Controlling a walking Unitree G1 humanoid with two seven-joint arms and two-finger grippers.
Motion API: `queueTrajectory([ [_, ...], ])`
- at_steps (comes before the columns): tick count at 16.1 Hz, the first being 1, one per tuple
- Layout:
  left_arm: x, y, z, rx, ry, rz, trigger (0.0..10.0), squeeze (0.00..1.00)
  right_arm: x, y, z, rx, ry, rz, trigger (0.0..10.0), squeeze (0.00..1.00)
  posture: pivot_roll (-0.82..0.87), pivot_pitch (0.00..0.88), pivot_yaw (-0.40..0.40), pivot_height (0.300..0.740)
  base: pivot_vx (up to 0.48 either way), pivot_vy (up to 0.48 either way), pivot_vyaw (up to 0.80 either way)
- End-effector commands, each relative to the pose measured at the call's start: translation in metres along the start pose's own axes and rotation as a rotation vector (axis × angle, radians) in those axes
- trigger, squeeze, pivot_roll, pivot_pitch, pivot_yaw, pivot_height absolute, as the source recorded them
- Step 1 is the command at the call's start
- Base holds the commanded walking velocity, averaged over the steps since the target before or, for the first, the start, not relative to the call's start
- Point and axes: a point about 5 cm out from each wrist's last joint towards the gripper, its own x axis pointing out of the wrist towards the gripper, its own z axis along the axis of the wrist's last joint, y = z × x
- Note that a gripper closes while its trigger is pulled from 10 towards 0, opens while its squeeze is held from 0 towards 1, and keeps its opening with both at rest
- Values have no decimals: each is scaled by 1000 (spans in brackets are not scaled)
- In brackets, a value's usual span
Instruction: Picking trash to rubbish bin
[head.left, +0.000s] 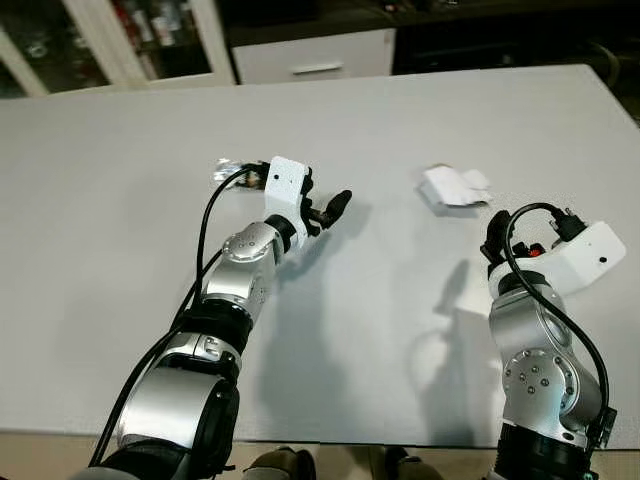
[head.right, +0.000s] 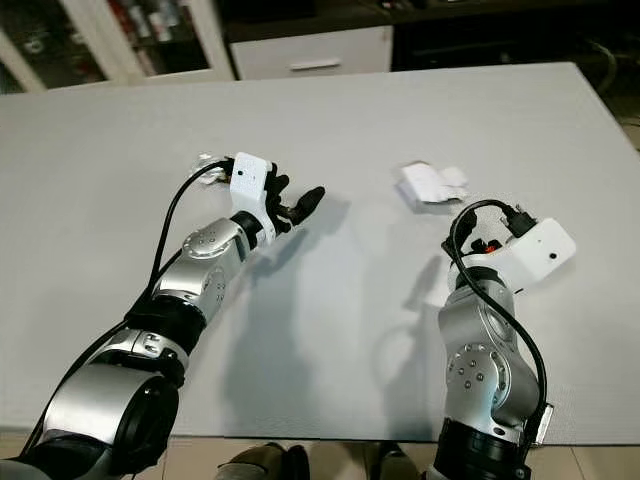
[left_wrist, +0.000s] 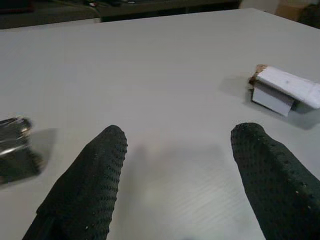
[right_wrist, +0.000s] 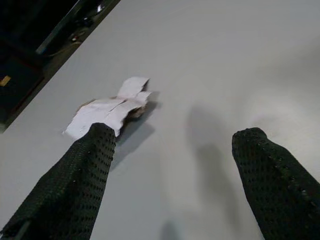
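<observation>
On the wide grey tabletop (head.left: 120, 330) nothing has been cleared yet, as far as I can judge. Both arms are raised over it, and both claws are empty with their fingers spread apart.

The crumpled white paper (head.left: 455, 187) lies toward the robot's right, resting flat on the surface. The right claw (right_wrist: 172, 185) hangs just short of it, pointing its way; from the wrist, one black finger overlaps the paper's near edge, but I cannot tell whether it touches. From above there seems to be a small gap between them.

The left claw (head.left: 325, 210) reaches out toward the middle, hovering over bare surface. Just behind its white wrist housing sits a small shiny wrapper (head.left: 228, 170), silvery and crinkled, partly hidden by the cable. From the left wrist it shows off to one side, with the white paper far across on the other.

So two pieces of trash remain lying there, neither gripped. No bin can be seen from where the head looks. By my reckoning the job is at its very start: each claw has to close on a piece, lift it, and carry it off to wherever the bin stands.
</observation>
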Motion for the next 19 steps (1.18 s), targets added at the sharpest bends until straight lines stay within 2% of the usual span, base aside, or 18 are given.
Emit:
queueTrajectory([
  [1, 1, 1, 2, 5, -1, 8, 10000, 0, -6, 3, -19, 36, 78, 3, 10000, 0, 62, 116, 101, 740, 0, 0, 0],
  [5, 0, 4, 2, 11, -2, 16, 10000, 0, -4, 7, -20, 53, 83, 21, 10000, 0, 76, 122, 102, 740, 0, 0, 0],
  [10, -5, 11, 0, 31, 9, 40, 10000, 0, 9, 10, -16, 58, 83, 52, 10000, 0, 90, 137, 103, 740, 0, 0, 0],
  [12, -3, 7, 1, 32, 6, 30, 10000, 0, 15, 18, -9, 50, 65, 88, 10000, 0, 91, 126, 96, 740, 0, 0, 0],
  [19, -2, 10, 3, 3, -3, 63, 10000, 0, 16, 15, -9, 81, 64, 98, 10000, 0, 87, 118, 84, 740, 0, 0, 0],
])
